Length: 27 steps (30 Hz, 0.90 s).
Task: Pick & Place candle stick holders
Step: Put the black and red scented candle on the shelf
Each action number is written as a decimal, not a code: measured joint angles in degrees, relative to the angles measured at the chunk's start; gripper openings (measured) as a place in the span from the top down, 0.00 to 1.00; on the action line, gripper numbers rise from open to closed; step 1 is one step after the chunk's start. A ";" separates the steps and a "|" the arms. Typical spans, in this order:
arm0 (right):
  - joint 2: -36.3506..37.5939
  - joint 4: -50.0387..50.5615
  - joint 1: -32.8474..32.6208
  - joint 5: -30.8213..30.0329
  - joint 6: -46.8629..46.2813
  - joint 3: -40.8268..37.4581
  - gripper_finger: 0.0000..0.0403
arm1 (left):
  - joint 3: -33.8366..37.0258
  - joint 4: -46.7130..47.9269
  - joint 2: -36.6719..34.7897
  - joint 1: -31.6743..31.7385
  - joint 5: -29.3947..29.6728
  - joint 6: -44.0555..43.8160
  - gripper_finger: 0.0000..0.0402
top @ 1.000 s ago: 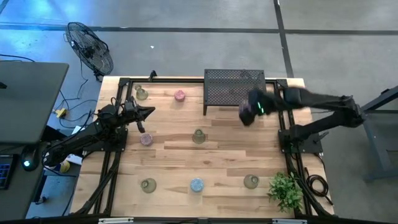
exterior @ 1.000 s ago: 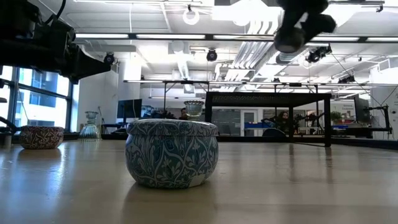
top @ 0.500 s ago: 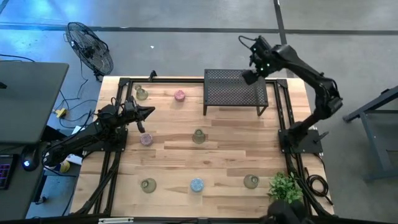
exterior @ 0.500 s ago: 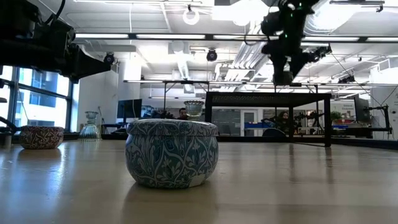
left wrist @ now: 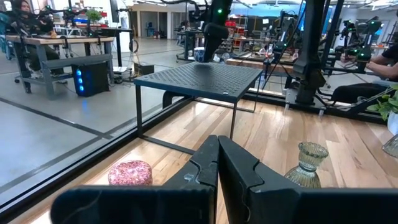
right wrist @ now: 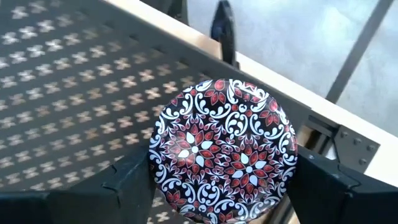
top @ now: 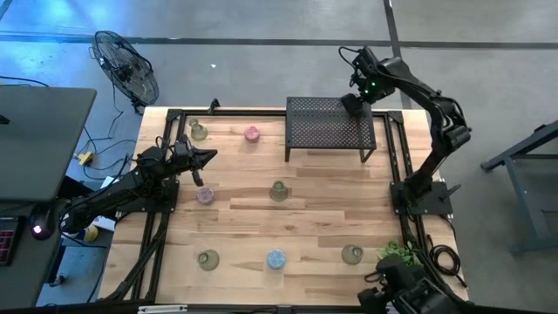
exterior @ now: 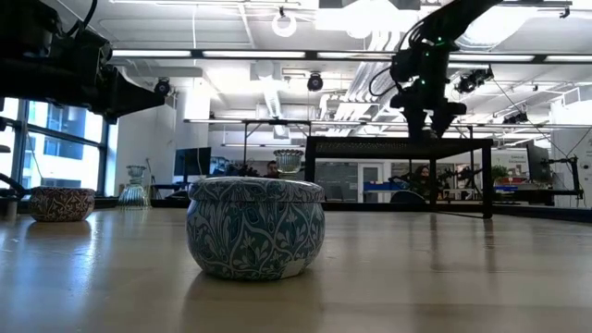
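My right gripper (top: 356,103) is over the far right corner of the black mesh rack (top: 327,126), shut on a round holder with a red, black and white flower-patterned top (right wrist: 222,146). My left gripper (top: 207,157) is shut and empty above the table's left side. Small holders stand on the table: olive (top: 199,131), pink (top: 252,133), purple-pink (top: 205,194), olive (top: 278,190), olive (top: 207,259), light blue (top: 275,259) and olive (top: 351,254). The light blue one (exterior: 255,227) stands close in the low view. My right gripper pinches the patterned round holder by its side wall (right wrist: 155,163) between its two fingers (right wrist: 127,183), one on each side. The fingers point down from above. The holder sits level, top up, over the rack's mesh; whether it touches the mesh, I cannot tell.
A green leafy plant (top: 401,262) stands at the near right corner. The rack stands on legs at the far middle, with open room under it (left wrist: 186,118). A fan (top: 126,70) and a desk (top: 35,148) stand off the table's left.
My right gripper has swung with the patterned holder from in front of the rack's right side toward the table's far edge. It has then come down close over the rack's far right corner. My left arm has kept still.
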<state>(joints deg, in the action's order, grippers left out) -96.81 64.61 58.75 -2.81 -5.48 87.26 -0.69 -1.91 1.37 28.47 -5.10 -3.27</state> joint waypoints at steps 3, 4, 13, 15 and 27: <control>0.02 0.15 0.49 -0.26 0.02 0.00 0.31 | 0.00 -0.02 0.00 0.00 0.00 0.00 0.99; 0.02 0.37 0.57 -0.28 -0.05 0.00 0.31 | 0.00 0.00 0.00 0.00 0.00 0.00 0.99; 0.02 0.22 1.24 0.49 -0.49 0.00 0.31 | 0.00 0.03 0.00 0.00 0.00 0.00 0.99; 0.00 0.01 1.39 0.66 -0.96 0.00 0.31 | 0.00 0.05 0.00 0.00 0.00 0.00 0.99; 0.39 -3.11 1.37 0.52 -1.48 -3.77 0.31 | 0.00 0.13 0.00 0.00 -0.24 -0.02 0.99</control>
<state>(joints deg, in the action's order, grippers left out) -96.43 61.50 60.12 -2.29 -6.96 83.49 -0.69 -1.78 1.37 28.47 -5.34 -3.29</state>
